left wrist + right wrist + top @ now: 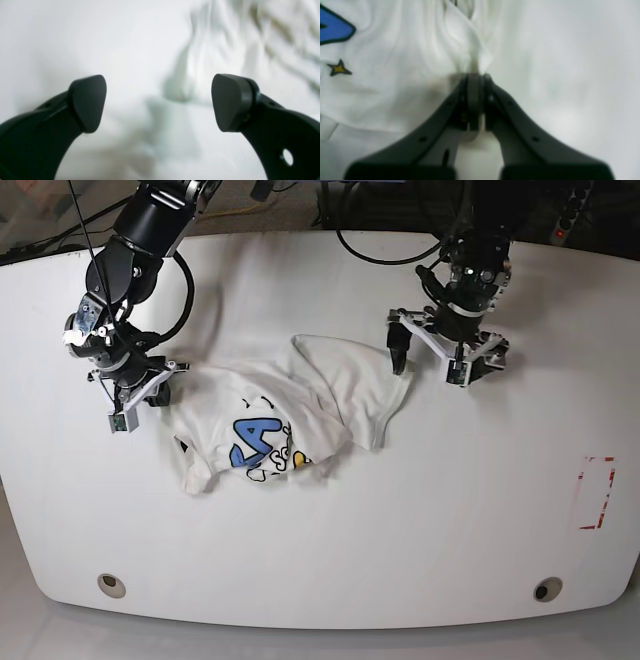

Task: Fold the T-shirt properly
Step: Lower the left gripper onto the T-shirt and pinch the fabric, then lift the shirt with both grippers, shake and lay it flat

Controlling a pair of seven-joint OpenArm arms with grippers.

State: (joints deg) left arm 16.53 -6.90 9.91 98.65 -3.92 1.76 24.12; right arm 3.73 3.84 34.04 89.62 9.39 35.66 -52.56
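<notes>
— White table [330,550] fills the base view, and the T-shirt [290,415] lies crumpled near its middle, yes?

— Yes. Its print with blue letters faces up, and one part is folded over toward the far side.

— What does the right gripper [475,76] do?

— Its jaws are pressed together on a pinch of white cloth at the edge of the T-shirt. A small yellow star [338,68] and a blue shape are printed near it.

— And the left gripper [159,102]?

— It stands wide apart and has nothing between the pads [88,102]. It hangs just beside the other edge of the T-shirt, above the table; whether it touches the cloth I cannot tell.
</notes>
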